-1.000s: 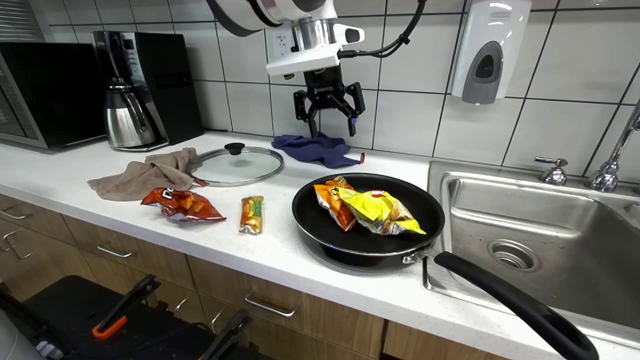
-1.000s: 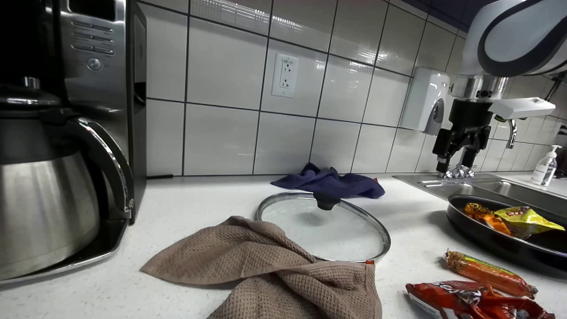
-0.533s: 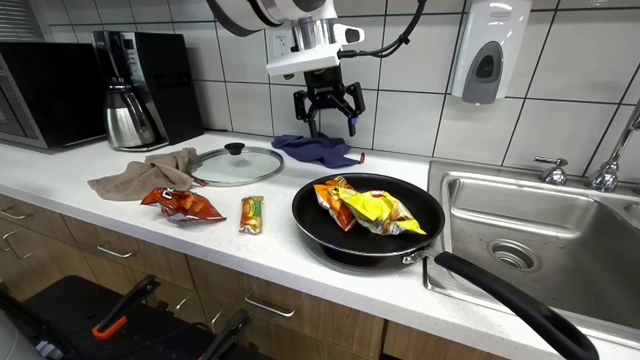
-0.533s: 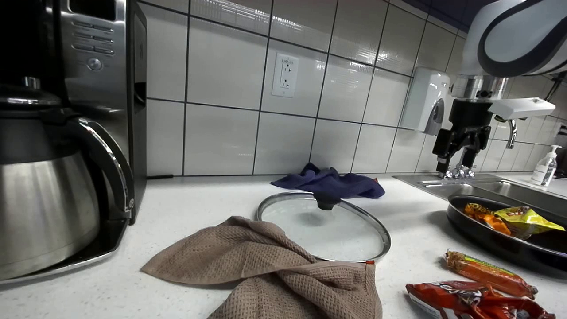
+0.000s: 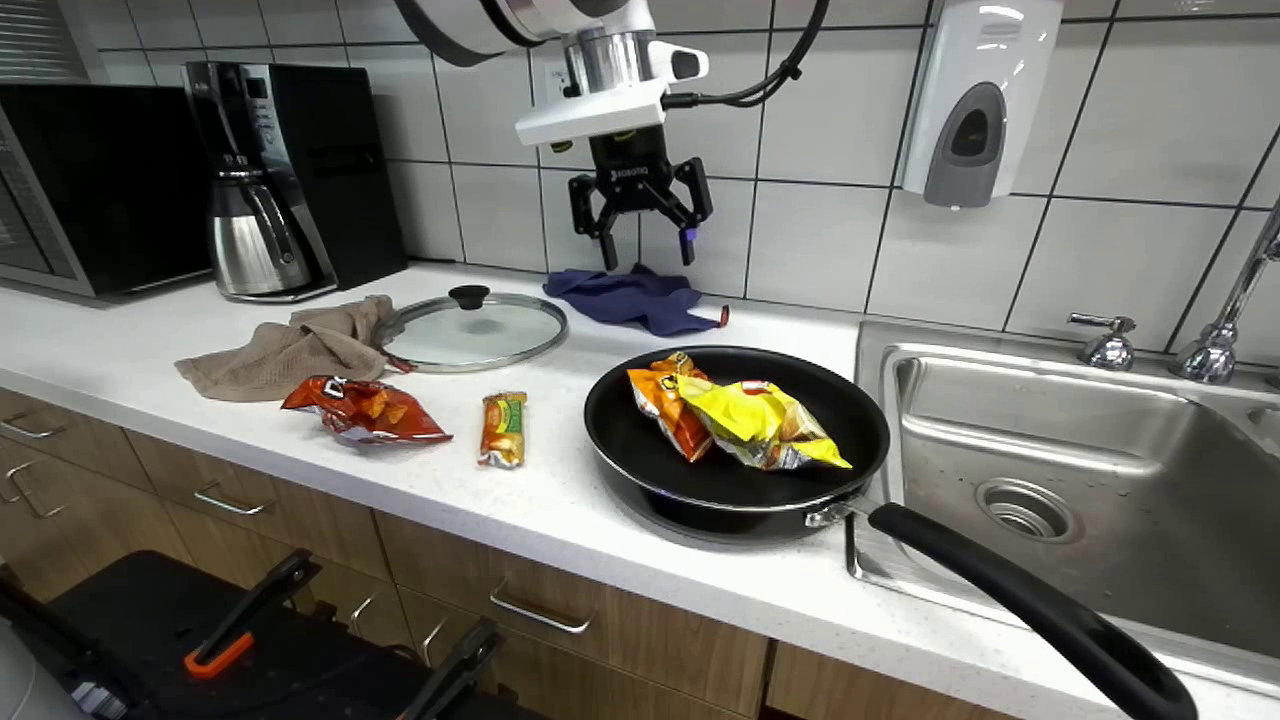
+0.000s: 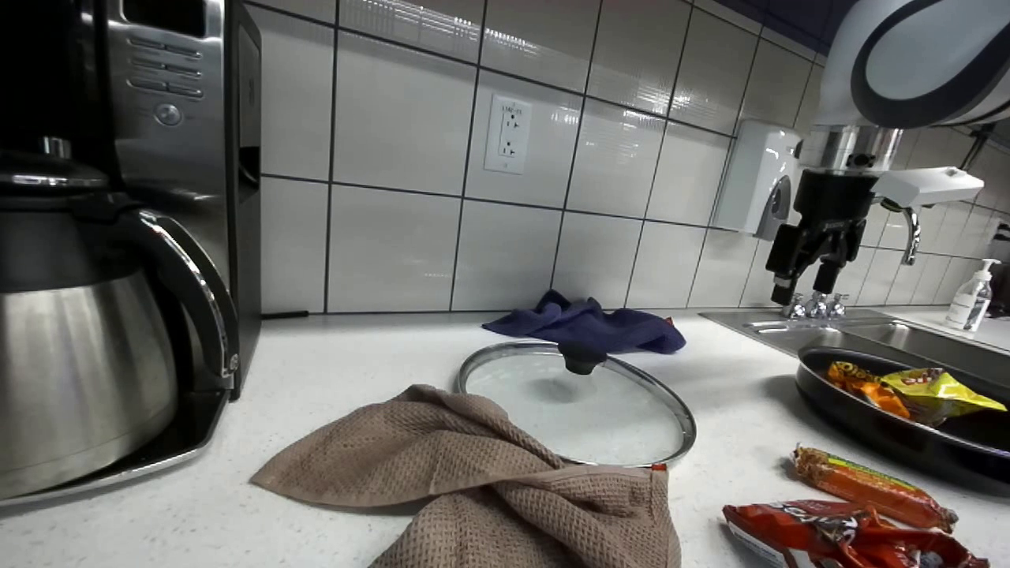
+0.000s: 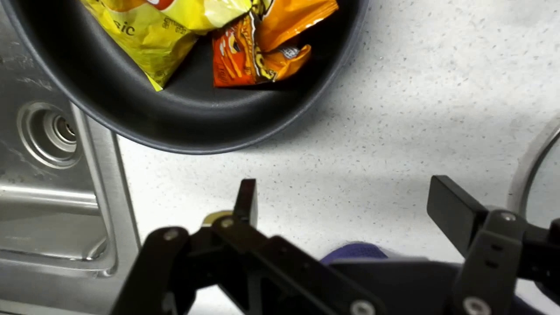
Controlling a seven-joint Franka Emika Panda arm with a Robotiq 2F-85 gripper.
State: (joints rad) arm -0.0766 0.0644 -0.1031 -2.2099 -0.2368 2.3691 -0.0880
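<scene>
The jaws are spread wide and hold nothing, raised above the counter (image 5: 555, 410). Below them, partly hidden by them in the wrist view, a crumpled purple cloth (image 7: 355, 250) lies near the tiled wall (image 5: 820, 240). A black frying pan (image 5: 640, 455) stands beside the sink (image 5: 1180, 490) with a yellow bag (image 5: 755, 425) and an orange bag (image 5: 665, 410) in it. A glass lid (image 5: 475, 340) rests on the counter near the cloth, just beside a brown towel (image 5: 290, 355)
</scene>
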